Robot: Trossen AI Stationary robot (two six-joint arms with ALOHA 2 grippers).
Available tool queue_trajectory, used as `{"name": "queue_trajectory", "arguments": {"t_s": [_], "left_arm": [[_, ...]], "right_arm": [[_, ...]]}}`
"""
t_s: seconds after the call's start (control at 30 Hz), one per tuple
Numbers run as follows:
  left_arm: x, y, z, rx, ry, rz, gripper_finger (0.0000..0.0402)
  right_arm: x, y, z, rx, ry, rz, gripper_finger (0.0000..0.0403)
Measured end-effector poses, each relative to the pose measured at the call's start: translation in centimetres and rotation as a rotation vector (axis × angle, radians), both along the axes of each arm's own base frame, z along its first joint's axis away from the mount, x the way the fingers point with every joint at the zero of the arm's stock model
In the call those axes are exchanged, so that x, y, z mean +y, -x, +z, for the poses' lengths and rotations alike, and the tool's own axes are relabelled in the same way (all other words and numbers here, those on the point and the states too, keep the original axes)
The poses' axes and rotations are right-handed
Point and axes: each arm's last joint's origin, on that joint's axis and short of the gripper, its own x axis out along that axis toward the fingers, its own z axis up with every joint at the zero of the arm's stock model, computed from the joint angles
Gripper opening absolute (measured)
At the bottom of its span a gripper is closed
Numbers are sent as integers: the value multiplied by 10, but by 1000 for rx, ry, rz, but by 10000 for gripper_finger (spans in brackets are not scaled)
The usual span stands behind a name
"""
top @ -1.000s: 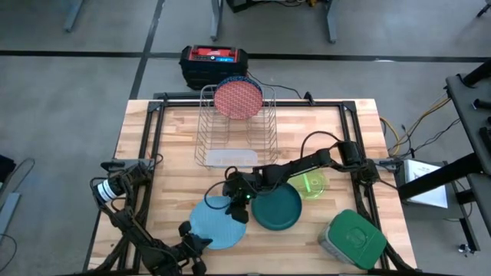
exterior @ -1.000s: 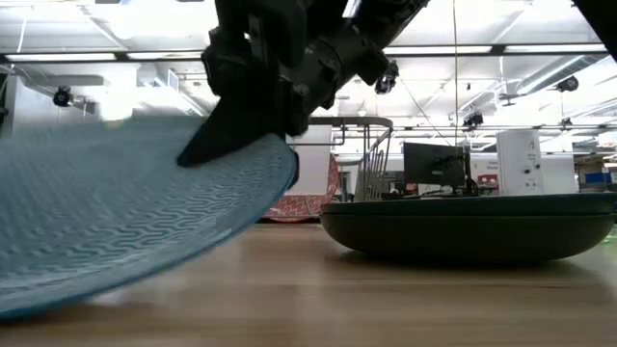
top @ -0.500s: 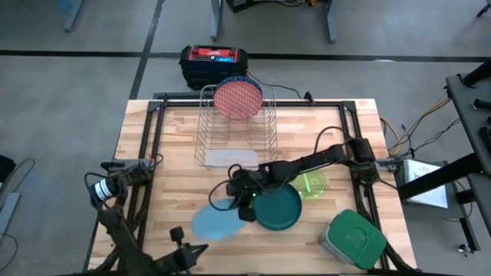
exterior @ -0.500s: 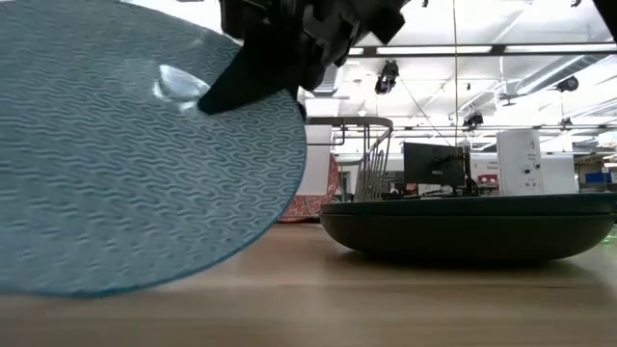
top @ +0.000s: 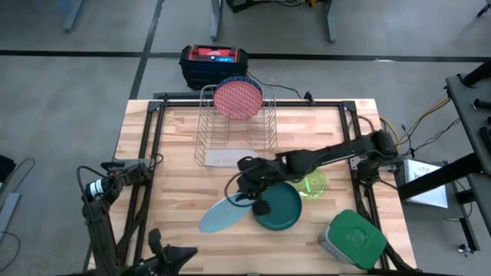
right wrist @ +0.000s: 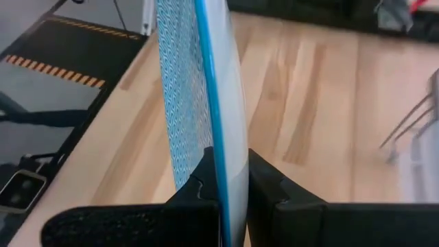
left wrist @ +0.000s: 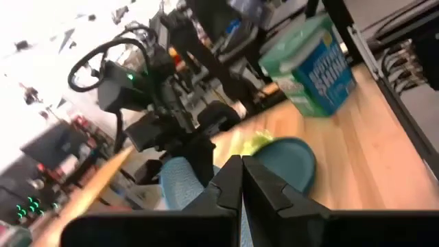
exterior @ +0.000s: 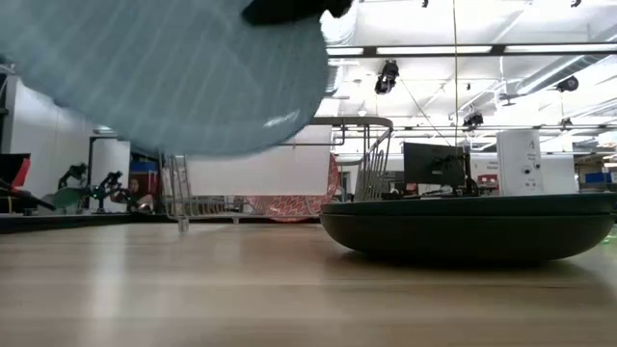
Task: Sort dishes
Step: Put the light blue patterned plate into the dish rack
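My right gripper (top: 247, 196) is shut on the light blue plate (top: 225, 215), which hangs tilted over the table's near middle. In the low view the plate (exterior: 174, 67) is clear of the wood. Beside it the dark green plate (top: 278, 208) lies flat on the table. The neon-green cup (top: 313, 184) stands just right of that. A red-patterned plate (top: 238, 98) stands on edge in the wire rack (top: 234, 130) at the far middle. My left gripper (left wrist: 241, 180) is shut, holds nothing and hovers at the near left edge (top: 184, 253). My right gripper pinches the light blue plate's rim (right wrist: 218, 147) between its two fingers (right wrist: 192, 185), one on each face. The fingers slant down at it from the table's far right. The plate is lifted clear and hangs nearly on edge, sloping toward the table's near left.
A grey container with a green lid (top: 351, 239) sits at the near right corner. A black and red box (top: 213, 61) stands on the floor beyond the far edge. Bare wood lies on the table's left half (top: 165, 165).
My right gripper has risen and rolled, carrying the light blue plate. The plate's near edge has left the table, and the plate has tipped from a shallow slope to nearly on edge. My left gripper has drawn away from the plate toward the near left corner and gone up.
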Motion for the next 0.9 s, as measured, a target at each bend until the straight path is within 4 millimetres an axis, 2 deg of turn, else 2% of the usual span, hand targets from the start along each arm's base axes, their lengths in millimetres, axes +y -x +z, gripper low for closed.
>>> {"name": "queue_trajectory", "arguments": {"t_s": [0.17, 0.3, 0.47, 0.53, 0.63, 0.8, 0.9], "left_arm": [[-1, -1, 16, 23, -61, -15, 0], [-1, -1, 27, 11, -89, -21, 0], [-1, -1, 23, 17, -108, -22, 0], [-1, -1, 19, 18, -127, -22, 0], [0, -2, 14, -1, -161, -19, 0], [3, -6, 7, -6, -199, -5, 0], [4, -7, 3, 2, -218, -3, 0]], "right_arm": [[-1, 34, 33, -160, 157, 149, 12], [6, 66, 52, -295, 312, 305, 12], [18, 106, 75, -426, 463, 493, 12], [21, 116, 82, -469, 508, 548, 12], [27, 123, 84, -523, 626, 600, 12], [32, 122, 80, -510, 1069, 567, 12], [37, 119, 79, -515, 1227, 553, 12]]}}
